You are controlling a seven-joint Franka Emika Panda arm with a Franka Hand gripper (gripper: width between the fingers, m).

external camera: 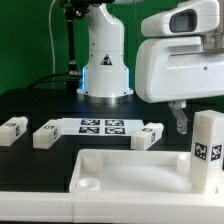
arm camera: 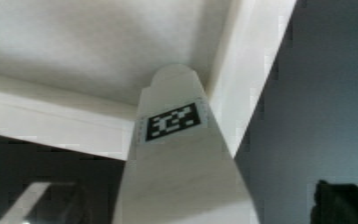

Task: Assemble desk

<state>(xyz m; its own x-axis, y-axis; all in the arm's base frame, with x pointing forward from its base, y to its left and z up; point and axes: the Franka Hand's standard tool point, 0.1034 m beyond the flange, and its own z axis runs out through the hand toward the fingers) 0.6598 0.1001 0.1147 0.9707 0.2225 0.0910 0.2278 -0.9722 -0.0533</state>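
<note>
The white rimmed desk tabletop [external camera: 130, 170] lies at the front, with a round corner socket [external camera: 86, 184] on the exterior view's left. One tagged square leg [external camera: 207, 150] stands upright at its right corner. My gripper [external camera: 203, 120] is over that leg's top, with one finger [external camera: 180, 120] beside it. In the wrist view the leg [arm camera: 179, 140] runs between my fingers, with a gap on each side. My gripper [arm camera: 190, 205] is open around it. The tabletop [arm camera: 87, 60] shows beyond the leg.
Three loose legs lie on the black table behind the tabletop: one at the far left [external camera: 12, 128], one beside it [external camera: 47, 132], one right of middle [external camera: 150, 133]. The marker board [external camera: 100, 126] lies between them. The robot base [external camera: 105, 60] stands behind.
</note>
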